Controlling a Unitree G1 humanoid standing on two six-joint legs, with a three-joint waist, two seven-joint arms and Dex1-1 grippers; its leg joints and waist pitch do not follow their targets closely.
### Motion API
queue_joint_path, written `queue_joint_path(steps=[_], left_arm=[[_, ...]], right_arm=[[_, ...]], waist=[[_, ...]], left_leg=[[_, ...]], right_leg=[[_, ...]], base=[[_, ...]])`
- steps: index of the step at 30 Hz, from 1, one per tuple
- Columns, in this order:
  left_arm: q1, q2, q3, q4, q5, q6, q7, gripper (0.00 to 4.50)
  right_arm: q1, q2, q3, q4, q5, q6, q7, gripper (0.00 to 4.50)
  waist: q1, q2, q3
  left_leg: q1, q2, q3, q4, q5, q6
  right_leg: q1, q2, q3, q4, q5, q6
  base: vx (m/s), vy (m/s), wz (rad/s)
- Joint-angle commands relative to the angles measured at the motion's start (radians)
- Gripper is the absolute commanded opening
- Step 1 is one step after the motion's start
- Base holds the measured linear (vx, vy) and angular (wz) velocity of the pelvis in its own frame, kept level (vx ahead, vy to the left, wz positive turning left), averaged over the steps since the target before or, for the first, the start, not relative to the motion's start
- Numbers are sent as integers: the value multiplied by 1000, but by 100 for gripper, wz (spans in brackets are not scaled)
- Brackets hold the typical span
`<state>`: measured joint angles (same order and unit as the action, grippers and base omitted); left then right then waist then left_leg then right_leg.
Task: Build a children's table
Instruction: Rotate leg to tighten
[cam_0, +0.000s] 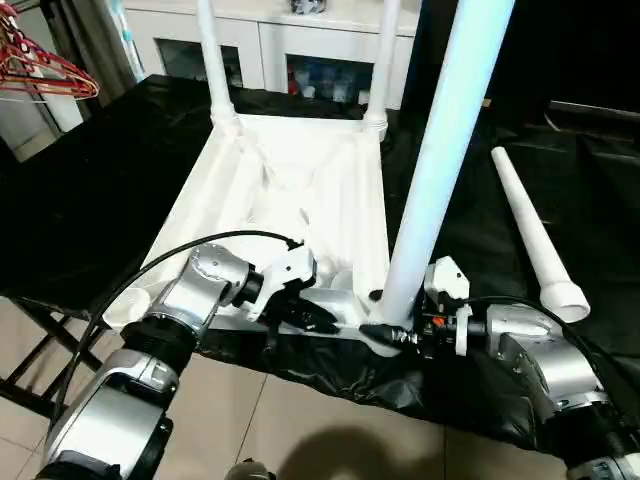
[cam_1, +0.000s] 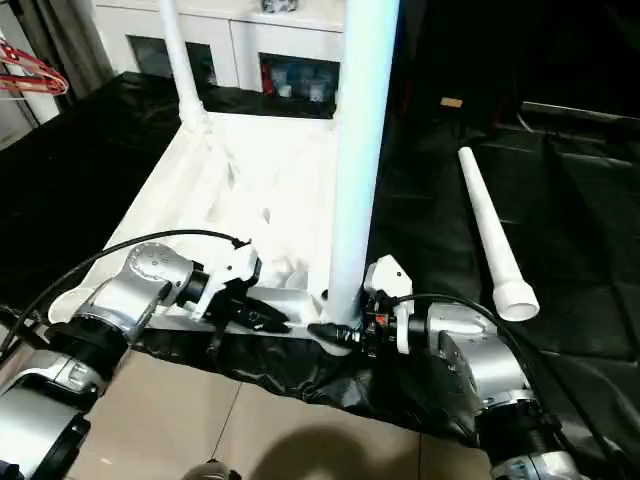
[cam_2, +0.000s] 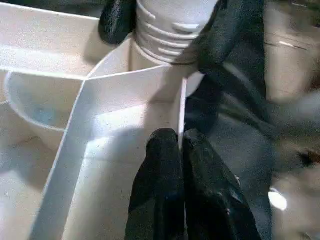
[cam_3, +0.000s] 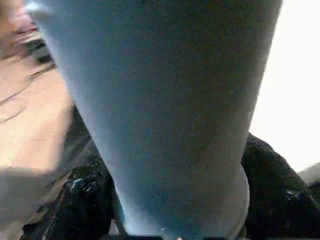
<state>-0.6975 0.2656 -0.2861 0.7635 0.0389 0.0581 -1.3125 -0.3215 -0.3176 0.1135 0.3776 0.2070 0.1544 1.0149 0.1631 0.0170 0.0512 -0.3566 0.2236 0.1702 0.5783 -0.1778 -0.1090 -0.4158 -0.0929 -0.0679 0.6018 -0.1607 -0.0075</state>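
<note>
Tabletop upside down, right gripper clasping upright leg at near-right socket, left gripper pinching near rim, spare leg at right.

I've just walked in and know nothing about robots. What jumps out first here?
An upside-down white table top lies on black cloth, two legs already standing at its far corners. At its near corner the right gripper straddles the base of a tall leg. The left gripper pinches the top's edge beside it, and a spare leg lies to the right.
</note>
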Motion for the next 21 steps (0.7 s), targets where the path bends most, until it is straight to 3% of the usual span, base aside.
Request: queue_joint_path(steps=[1,2,5,7,10,12,13,14,19,21], left_arm=[[-32,-69,25,-22,-21,5,106,0],[-43,-97,34,-12,-8,9,180,0],[-57,-129,42,-2,6,23,261,0],[-71,-168,51,5,17,40,345,0],[-83,-212,60,4,25,57,434,0],[-83,-255,62,-5,34,66,511,0],[-67,-278,54,-26,33,71,515,0],[-59,-283,48,-36,33,73,509,0],[-22,-265,28,-73,24,65,452,0],[-4,-242,20,-92,17,62,412,0]], right_arm=[[-21,59,37,45,-38,-11,-107,279],[-52,101,14,111,-63,-14,-227,278],[-86,141,-9,177,-80,-17,-341,277],[-123,189,-39,239,-86,-11,-454,277],[-173,236,-67,314,-95,-3,-591,277],[-221,278,-87,393,-116,-40,-690,277],[-242,298,-90,430,-123,-82,-704,277],[-248,303,-90,439,-122,-94,-700,333],[-242,300,-90,427,-110,-106,-633,367],[-233,278,-76,412,-120,-115,-598,391]], waist=[[-11,-6,-64],[-20,-10,-63],[-35,-12,-63],[-49,-11,-65],[-57,-8,-66],[-59,-8,-71],[-61,-7,-72],[-64,-8,-71],[-63,-7,-75],[-64,-7,-73]], left_leg=[[0,-4,6,-72,-256,10],[-2,-6,5,-74,-255,2],[-5,-9,3,-74,-254,4],[-4,-11,5,-71,-235,12],[-5,-11,6,-70,-211,17],[-7,-11,6,-67,-188,20],[-6,-11,7,-66,-186,24],[-8,-12,8,-65,-186,33],[-8,-9,8,-62,-155,73],[-8,-11,10,-61,-157,80]], right_leg=[[59,-45,28,-76,-326,-182],[60,-45,28,-80,-374,-158],[62,-44,27,-88,-417,-131],[58,-43,28,-87,-395,-142],[59,-39,28,-83,-340,-157],[62,-40,29,-75,-283,-173],[61,-38,28,-75,-258,-182],[63,-38,28,-73,-237,-192],[68,-36,29,-62,-128,-231],[67,-36,29,-64,-130,-235]], base=[[0,0,0],[0,0,0],[0,0,0],[0,0,0],[0,0,0],[0,0,0],[0,0,0],[0,0,0],[0,0,0],[0,0,0]])
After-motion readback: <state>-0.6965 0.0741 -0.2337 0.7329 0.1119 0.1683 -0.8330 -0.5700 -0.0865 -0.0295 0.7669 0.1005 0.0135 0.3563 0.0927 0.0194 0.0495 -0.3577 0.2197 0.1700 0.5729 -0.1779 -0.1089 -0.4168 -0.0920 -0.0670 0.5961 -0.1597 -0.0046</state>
